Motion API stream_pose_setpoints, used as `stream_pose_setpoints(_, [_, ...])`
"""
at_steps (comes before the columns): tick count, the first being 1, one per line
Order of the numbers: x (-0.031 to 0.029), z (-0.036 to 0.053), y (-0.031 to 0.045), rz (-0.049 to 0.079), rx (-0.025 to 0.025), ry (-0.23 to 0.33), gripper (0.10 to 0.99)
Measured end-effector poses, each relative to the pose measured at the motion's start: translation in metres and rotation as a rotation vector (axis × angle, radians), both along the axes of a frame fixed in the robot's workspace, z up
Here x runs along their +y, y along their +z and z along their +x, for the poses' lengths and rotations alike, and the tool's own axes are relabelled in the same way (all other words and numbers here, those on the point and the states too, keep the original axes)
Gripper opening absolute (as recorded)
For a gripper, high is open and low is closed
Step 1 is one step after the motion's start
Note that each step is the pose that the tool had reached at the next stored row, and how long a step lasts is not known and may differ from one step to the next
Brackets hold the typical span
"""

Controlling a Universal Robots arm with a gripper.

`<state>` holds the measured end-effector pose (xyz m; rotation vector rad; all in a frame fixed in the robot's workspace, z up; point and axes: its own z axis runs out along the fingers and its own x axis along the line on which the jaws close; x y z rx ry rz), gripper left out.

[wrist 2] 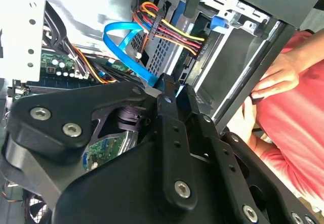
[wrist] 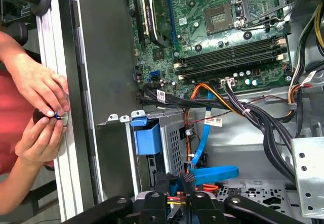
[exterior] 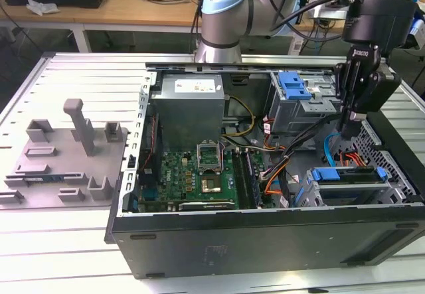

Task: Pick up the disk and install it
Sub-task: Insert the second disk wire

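The disk, showing its blue rail frame, lies in the drive cage at the case's front corner on the exterior view's right. Its blue end also shows inside that cage in the first wrist view. My gripper hangs just above and behind the disk, inside the open computer case, apart from the disk. In both wrist views the fingertips stand close together with nothing held, right by a blue flat cable.
A grey plastic holder with upright posts lies on the exterior view's left. A blue latch tab tops the upper drive bay. Motherboard and cable bundles fill the case. A person's hands work at the case's outer edge.
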<state>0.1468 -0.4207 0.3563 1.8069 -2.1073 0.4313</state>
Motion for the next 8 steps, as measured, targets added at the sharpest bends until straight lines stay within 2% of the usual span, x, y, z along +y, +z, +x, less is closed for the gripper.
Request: stream_pose_setpoints(8, [0.0002,0.0,-0.003,-0.01,-0.0001,-0.013,0.231])
